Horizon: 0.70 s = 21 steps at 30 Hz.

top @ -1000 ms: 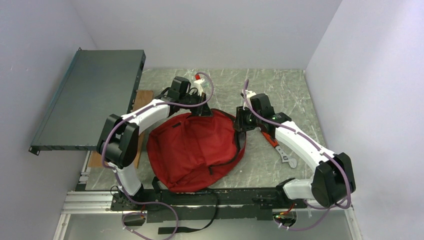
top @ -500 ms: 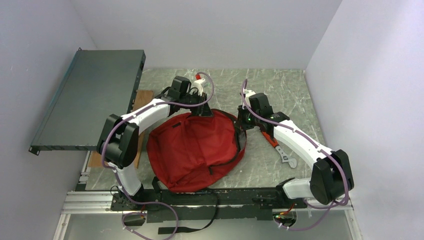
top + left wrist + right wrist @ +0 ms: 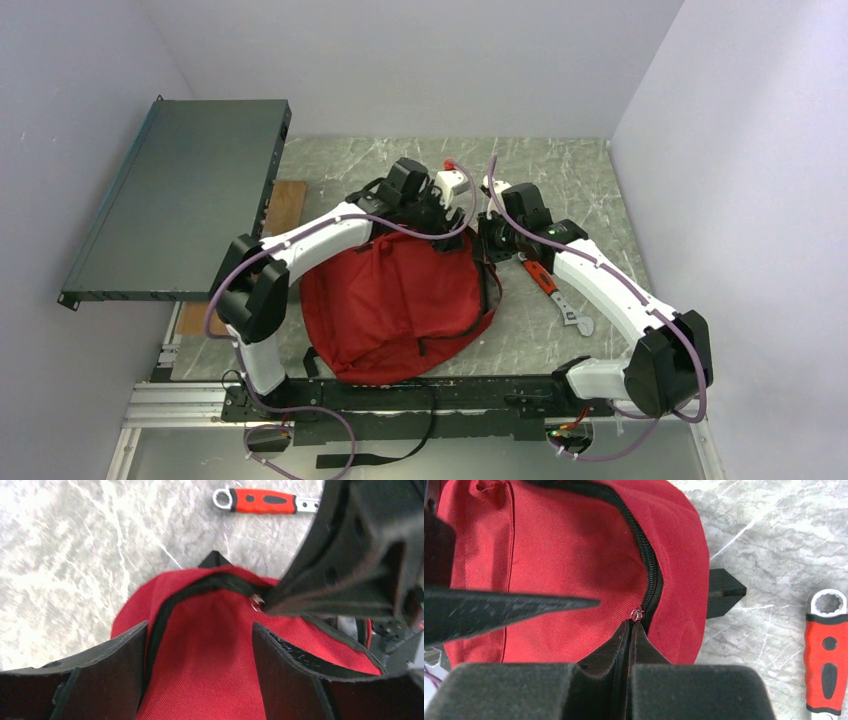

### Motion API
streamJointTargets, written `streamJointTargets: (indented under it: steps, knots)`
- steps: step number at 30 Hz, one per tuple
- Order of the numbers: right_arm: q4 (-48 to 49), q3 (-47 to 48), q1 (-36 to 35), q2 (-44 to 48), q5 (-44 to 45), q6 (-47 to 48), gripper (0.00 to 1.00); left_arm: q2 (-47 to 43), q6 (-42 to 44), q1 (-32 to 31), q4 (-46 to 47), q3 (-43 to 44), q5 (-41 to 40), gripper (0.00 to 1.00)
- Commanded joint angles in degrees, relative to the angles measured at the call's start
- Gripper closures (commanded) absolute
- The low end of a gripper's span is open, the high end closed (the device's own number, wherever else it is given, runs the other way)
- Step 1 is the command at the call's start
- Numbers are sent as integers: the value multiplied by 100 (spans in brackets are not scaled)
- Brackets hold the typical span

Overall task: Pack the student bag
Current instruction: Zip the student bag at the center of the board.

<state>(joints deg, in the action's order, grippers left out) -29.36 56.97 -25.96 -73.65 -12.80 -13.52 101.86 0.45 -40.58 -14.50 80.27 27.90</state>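
Whether our closed right hand (image 3: pixel 630 623) pinched the student bag (image 3: pixel 564 565) by its zipper (image 3: pixel 652 575), we couldn't tell; our left hand (image 3: pixel 200 628) had opened.

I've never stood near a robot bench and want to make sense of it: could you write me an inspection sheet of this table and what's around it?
Surface: grey marbled table.
Job's things: red student bag lying flat; its black zipper is partly open.
Clutter: red-handled wrench on the table, to the right of the bag and apart from it.
End effectors: left end effector open above the bag's top; right end effector shut, tips at the zipper pull ring.
Cables: purple cables run along both arms.
Surroundings: dark flat panel tilted at the left, wooden board beneath it, plain walls.
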Motion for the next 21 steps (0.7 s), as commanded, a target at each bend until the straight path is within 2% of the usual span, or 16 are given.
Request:
streamJointTargets:
  steps: [1, 2, 5, 9, 11, 12, 17, 21]
  knots:
    - [-126, 358, -6, 36, -161, -105, 100, 366, 388, -91, 73, 738, -91, 29]
    - [-241, 394, -6, 55, -90, -147, 100, 446, 386, -90, 10, 811, -161, 33]
    - [-769, 540, -6, 144, 213, -300, 100, 578, 246, -3, -116, 940, -451, 56]
    - [-1296, 361, -6, 606, 401, -533, 100, 355, -284, 292, 325, 578, -522, 81]
    - [-1484, 197, 2, 825, 434, -650, 100, 251, -453, 444, 559, 394, -544, 96]
    - [-1568, 98, 29, 925, 420, -719, 100, 207, -502, 506, 596, 351, -627, 100]
    - [-1299, -714, 183, 1527, -249, -1259, 100, 11, -720, 760, 815, 151, -673, 100]
    - [-743, -1512, 229, 1971, -1284, -1945, 100, -30, -928, 876, 654, 198, -787, 100]
